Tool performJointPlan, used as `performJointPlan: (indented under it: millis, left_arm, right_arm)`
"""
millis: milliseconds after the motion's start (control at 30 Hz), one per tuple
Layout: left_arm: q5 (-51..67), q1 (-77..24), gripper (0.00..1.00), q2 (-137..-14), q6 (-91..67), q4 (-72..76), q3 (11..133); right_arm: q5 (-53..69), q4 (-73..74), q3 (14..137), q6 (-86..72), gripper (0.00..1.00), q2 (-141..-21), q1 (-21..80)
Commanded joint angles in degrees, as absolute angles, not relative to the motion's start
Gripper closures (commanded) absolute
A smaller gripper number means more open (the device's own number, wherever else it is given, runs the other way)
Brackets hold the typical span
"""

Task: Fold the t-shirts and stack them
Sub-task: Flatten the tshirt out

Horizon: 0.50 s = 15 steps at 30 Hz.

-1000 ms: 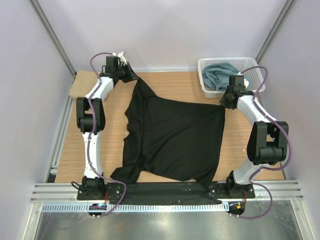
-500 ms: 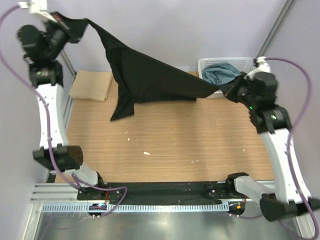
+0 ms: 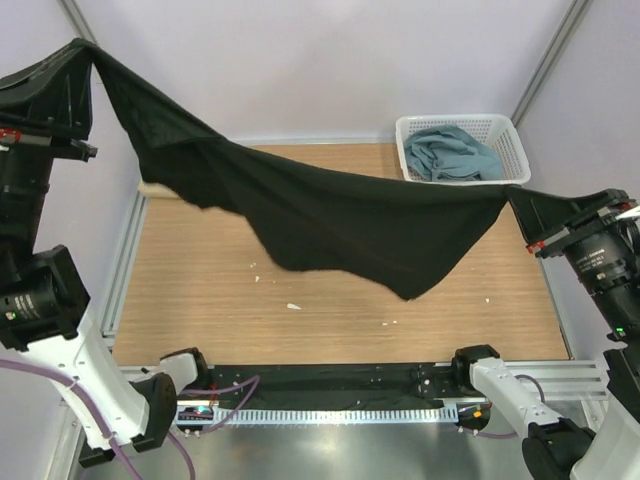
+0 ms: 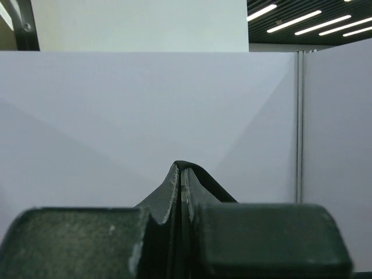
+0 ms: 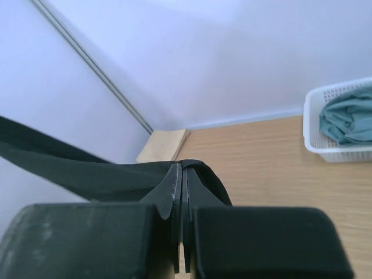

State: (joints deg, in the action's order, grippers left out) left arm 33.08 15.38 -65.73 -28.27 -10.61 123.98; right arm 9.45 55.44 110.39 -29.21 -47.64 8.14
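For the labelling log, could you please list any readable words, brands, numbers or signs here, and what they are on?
None can be read. The black t-shirt and white basket show no print; the small coloured part on the front rail is too small to tell.

- The wooden table (image 3: 200,290) has a light grain surface, bordered at its near edge by a metal rail.
- A white lattice basket (image 3: 455,119) sits at the far right corner, with crumpled blue-grey t-shirts (image 3: 452,155) in it.
- A tan-beige board lies flat at the far left corner, mostly hidden in the top view by the black t-shirt (image 3: 330,215) hanging above.
- Small white specks (image 3: 293,306) are scattered near the middle.
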Motion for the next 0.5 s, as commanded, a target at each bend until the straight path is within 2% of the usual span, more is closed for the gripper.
performJointPlan:
  millis: [0,200,367,467]
  left_arm:
    - [28.2,15.2,1.0,-69.3,-24.4,-17.0,125.1]
    - [32.8,15.2,1.0,-75.5,-28.0,-11.8,123.3]
    - [42.4,14.6,1.0,-87.9,-36.0,-1.5,116.6]
    - [48.0,11.8,1.0,-98.6,-35.6,-0.4,115.1]
  right_arm:
    - [9.2,59.3,108.6,-29.4,0.99,-52.1,7.9]
    - [-2.2,56.1,100.5,-30.5,0.99,-55.4,7.8]
    - [-14.8,51.3,92.0,-30.8,0.99,-61.7,7.8]
    - [-20.1,43.1,83.8,-28.3,0.99,-67.0,7.6]
